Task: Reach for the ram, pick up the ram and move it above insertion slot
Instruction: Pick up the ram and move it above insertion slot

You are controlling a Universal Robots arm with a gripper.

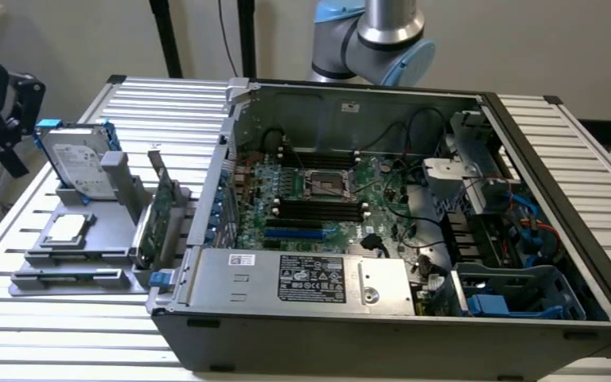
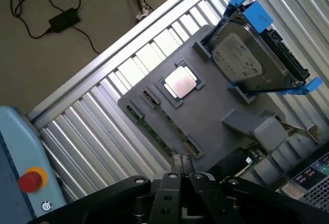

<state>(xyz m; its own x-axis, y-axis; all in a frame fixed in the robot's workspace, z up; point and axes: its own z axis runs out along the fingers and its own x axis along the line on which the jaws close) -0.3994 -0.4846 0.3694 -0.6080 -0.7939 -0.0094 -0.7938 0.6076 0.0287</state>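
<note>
Ram is sitting in a narrow holder with a clip at each end, along the near end of the grey fixture. It seems to be standing on its long edge, which I take to be deliberate, since that is leaving its thin top edge free for fingers to close on. The fixture is resting on the slatted table, just beside the open computer case on the exterior view's left. It is keeping each part in its own seat: the processor chip is lying flat in the middle, the hard drive is leaning in its blue carrier at the far end, and the wider expansion card is standing next to the case (not the part wanted here).

The gripper is hovering above the fixture with its fingers pressed together and pinching nothing. As I judge it, it is looking down over the ram from a height and not touching it, so the reach is barely under way.

Inside the case, the black insertion slot beside the processor socket is lying uncovered, well apart from the ram.
</note>
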